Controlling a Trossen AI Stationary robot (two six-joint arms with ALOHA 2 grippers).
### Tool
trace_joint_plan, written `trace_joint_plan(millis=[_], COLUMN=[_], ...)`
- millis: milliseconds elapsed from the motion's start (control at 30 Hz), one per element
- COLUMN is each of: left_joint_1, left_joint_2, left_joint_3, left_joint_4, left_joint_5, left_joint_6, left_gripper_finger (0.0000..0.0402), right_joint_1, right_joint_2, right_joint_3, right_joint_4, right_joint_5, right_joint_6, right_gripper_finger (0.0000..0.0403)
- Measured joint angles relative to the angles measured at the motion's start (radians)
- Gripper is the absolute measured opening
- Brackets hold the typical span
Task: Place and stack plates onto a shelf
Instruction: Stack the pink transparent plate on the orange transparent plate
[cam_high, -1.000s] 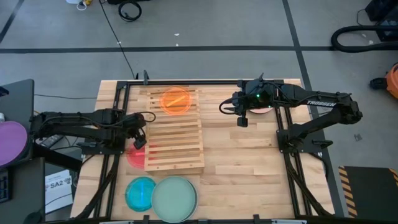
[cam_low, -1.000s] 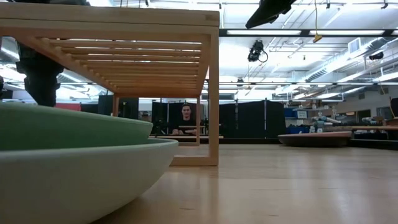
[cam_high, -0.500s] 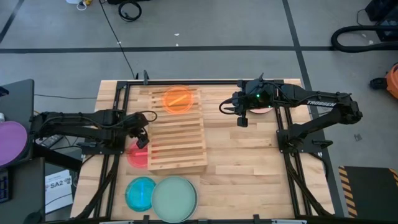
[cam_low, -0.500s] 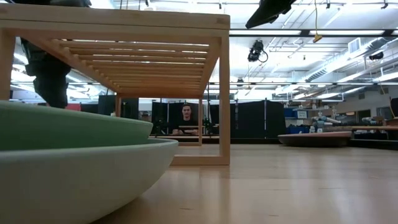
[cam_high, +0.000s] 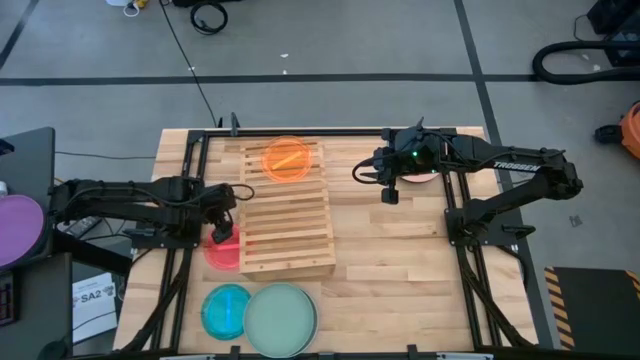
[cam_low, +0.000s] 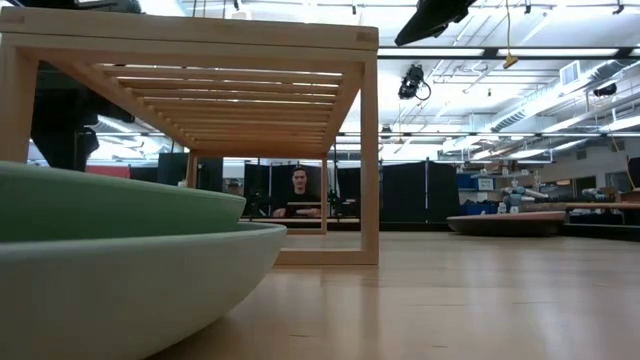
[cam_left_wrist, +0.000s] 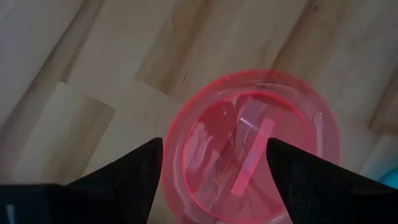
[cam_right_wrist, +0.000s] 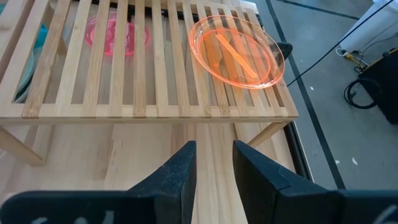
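High view: left gripper (cam_high: 222, 226) wide open, empty, over red plate (cam_high: 222, 252) beside shelf (cam_high: 287, 208).

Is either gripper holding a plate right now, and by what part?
No. The left gripper is open above the red plate; the right gripper is empty beside the shelf.

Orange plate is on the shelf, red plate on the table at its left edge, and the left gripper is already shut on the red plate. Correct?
Not quite: the left gripper is open above the red plate, as the left wrist view shows. The rest holds.
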Motion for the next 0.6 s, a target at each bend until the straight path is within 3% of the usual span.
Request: trace_joint_plan(millis=[167, 400, 600], left_joint_1=[-0.001, -0.001, -0.001], left_joint_2=[0.000, -0.002, -0.002], left_joint_3=[0.001, 0.002, -0.045], left_joint_4=[-0.003, -0.010, 0.040], left_joint_5=[-0.022, -0.198, -0.158], left_joint_6=[-0.016, -0.125, -0.128], left_gripper_finger=[0.0293, 0.0293, 0.0293], right_joint_1=[0.000, 0.000, 0.000], right_joint_2=[0.000, 0.000, 0.000], right_joint_3=[0.000, 0.000, 0.000], right_joint_4=[0.000, 0.000, -0.001], right_joint_5=[0.000, 0.000, 0.000], right_joint_6=[0.000, 0.000, 0.000], right_gripper_finger=[0.0110, 0.0110, 0.0110])
